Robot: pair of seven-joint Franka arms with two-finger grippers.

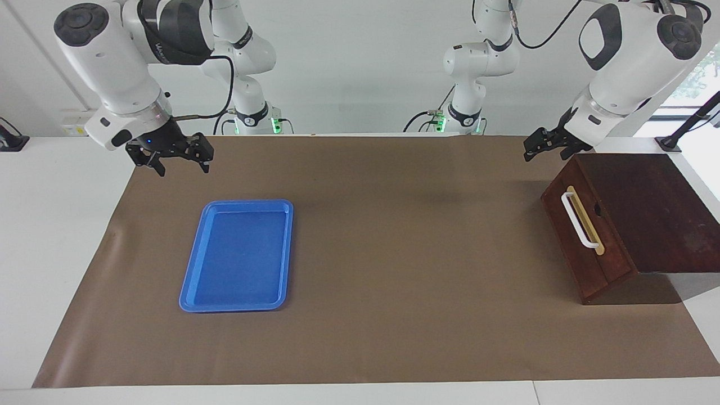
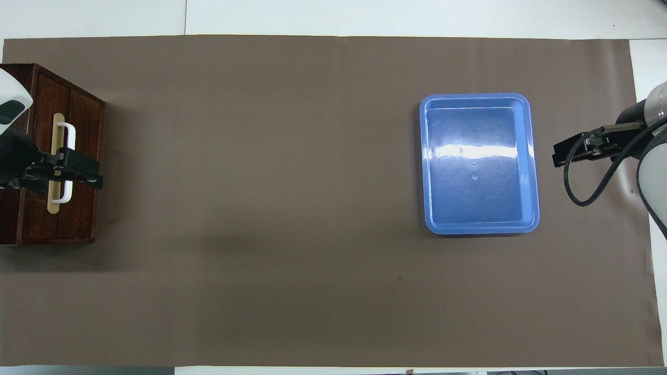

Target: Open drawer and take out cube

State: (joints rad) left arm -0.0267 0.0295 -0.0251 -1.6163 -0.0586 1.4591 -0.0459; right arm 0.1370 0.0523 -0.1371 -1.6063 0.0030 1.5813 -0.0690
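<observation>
From my remote station I see the dark reddish-brown wooden drawer (image 1: 585, 236) at the left arm's end of the brown paper-covered table (image 1: 394, 253), its front flush with the cabinet and so fully closed. Its white bar handle (image 1: 579, 220) sits on a tan strip. The overhead view cuts off most of the cabinet body at the frame edge. The cube is nowhere visible to me.

The left gripper (image 1: 547, 147) hangs in the air over the table in front of the middle of the drawer, fingers spread and holding nothing. In the overhead view it overlaps the handle (image 2: 65, 162), yet the facing view shows it well clear of that bar.

The right gripper (image 1: 181, 160) hovers over bare table at the right arm's end, by the outer edge of the shallow blue plastic tray (image 1: 194, 270). Its fingers are also spread and empty. The overhead view shows the whole gripper and part of the arm.
</observation>
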